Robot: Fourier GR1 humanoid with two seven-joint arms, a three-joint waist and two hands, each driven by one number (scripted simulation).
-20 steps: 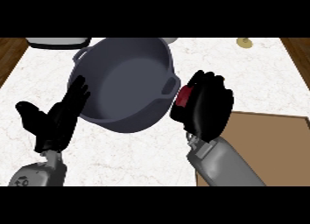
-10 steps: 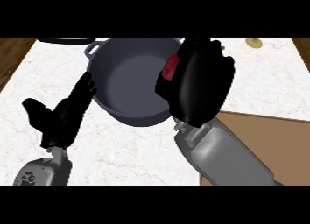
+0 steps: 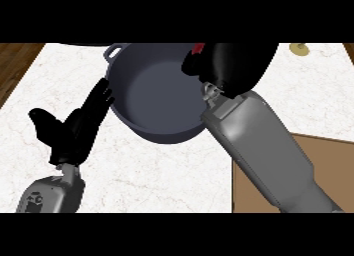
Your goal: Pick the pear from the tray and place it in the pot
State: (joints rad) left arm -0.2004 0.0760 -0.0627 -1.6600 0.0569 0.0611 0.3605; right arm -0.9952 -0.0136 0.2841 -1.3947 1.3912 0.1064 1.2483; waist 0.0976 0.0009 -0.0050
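A dark grey pot (image 3: pixel 154 95) with loop handles stands on the white marble counter in the head view. My right hand (image 3: pixel 232 65) hangs over the pot's right rim at the top of the view. Its fingers are curled round a red fruit, the pear (image 3: pixel 198 49), of which only a small patch shows at the hand's left edge. My left hand (image 3: pixel 71 129) is open at the pot's left side, its straight fingers reaching up to the pot's outer wall. The brown tray (image 3: pixel 335 170) lies at the lower right, partly hidden by my right forearm.
A small yellowish thing (image 3: pixel 299 48) lies on the counter at the far right. The counter's left edge runs along dark wood flooring (image 3: pixel 6 75). Bare marble (image 3: pixel 158 175) stretches in front of the pot, between my two forearms.
My right hand has moved farther away and leftward with the red fruit, from beside the pot to above its right rim. My left hand has stayed open by the pot's left wall.
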